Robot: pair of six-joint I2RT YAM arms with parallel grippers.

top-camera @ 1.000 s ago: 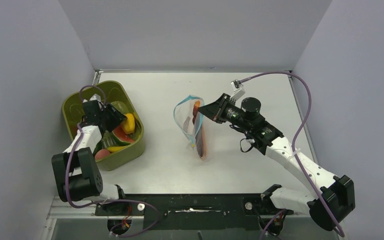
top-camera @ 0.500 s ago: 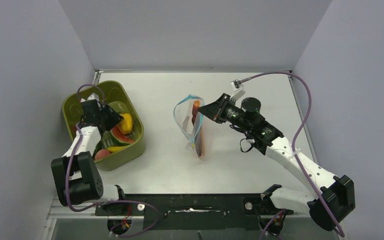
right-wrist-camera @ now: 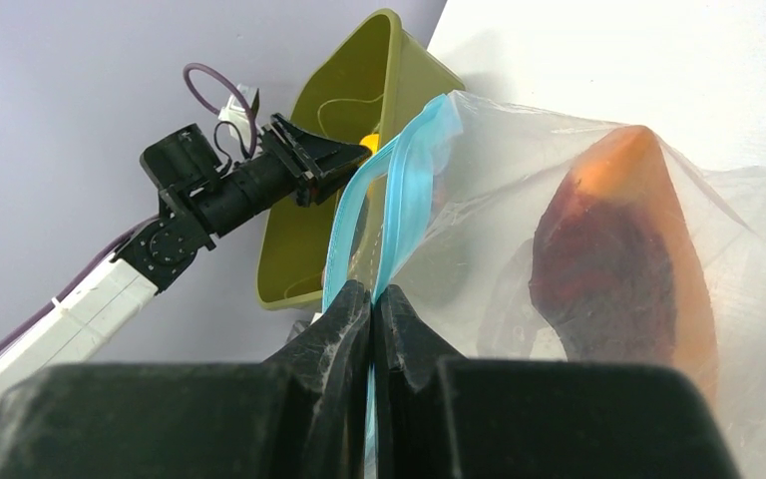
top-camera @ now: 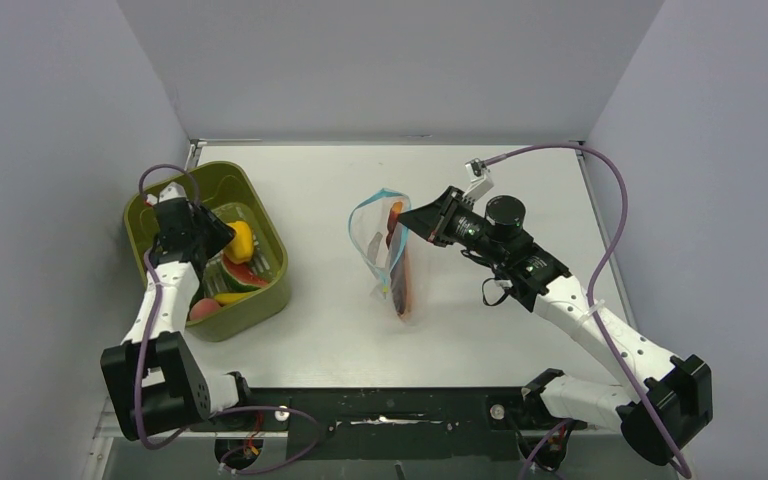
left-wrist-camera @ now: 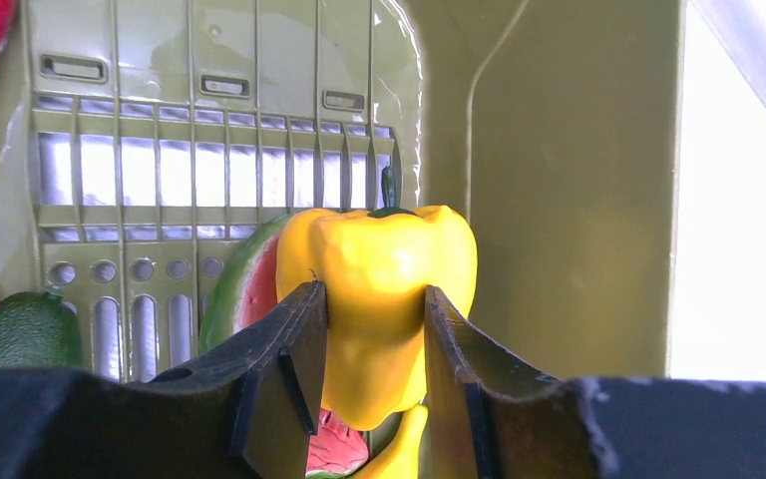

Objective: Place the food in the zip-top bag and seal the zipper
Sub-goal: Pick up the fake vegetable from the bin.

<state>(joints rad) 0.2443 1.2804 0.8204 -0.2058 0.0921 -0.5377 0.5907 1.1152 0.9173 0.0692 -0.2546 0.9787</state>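
Table (top-camera: 500, 190): white top with grey walls on three sides; both arms are mounted at the near edge.
Right arm (top-camera: 600, 325): stretched from the near right corner toward the middle of the table.
Left arm (top-camera: 160, 300): raised along the left wall, its wrist bent over the bin.
Bin (top-camera: 265, 295): olive-green plastic, at the left of the table, well apart from the bag; its slotted floor and one wall (left-wrist-camera: 569, 200) fill the left wrist view.
Zip-top bag (top-camera: 385, 255): clear and floppy, near the table's middle, mouth held up and gaping toward the bin, lower end sagging on the table.
Right gripper (top-camera: 410, 222): fingers pressed together (right-wrist-camera: 372, 294) on the bag's mouth edge, pinching the blue strip.
Left gripper (top-camera: 215, 238): fingers clamped (left-wrist-camera: 374, 292) on either side of the yellow pepper, inside the bin's outline.
Orange-red piece (right-wrist-camera: 618, 259): already inside the bag, lying against its clear wall.
Yellow pepper (left-wrist-camera: 379, 269): upright in the left fingers, green stem on top, over the bin's inside.
Watermelon slice (left-wrist-camera: 249, 289): in the bin, just in front of and below the pepper.
Avocado (left-wrist-camera: 15, 329): dark green, on the bin floor beside the slice.
Peach piece (top-camera: 203, 308): at the near end of the bin.
Zipper (right-wrist-camera: 399, 190): light blue, unsealed, its two strips spread apart above the right fingers.
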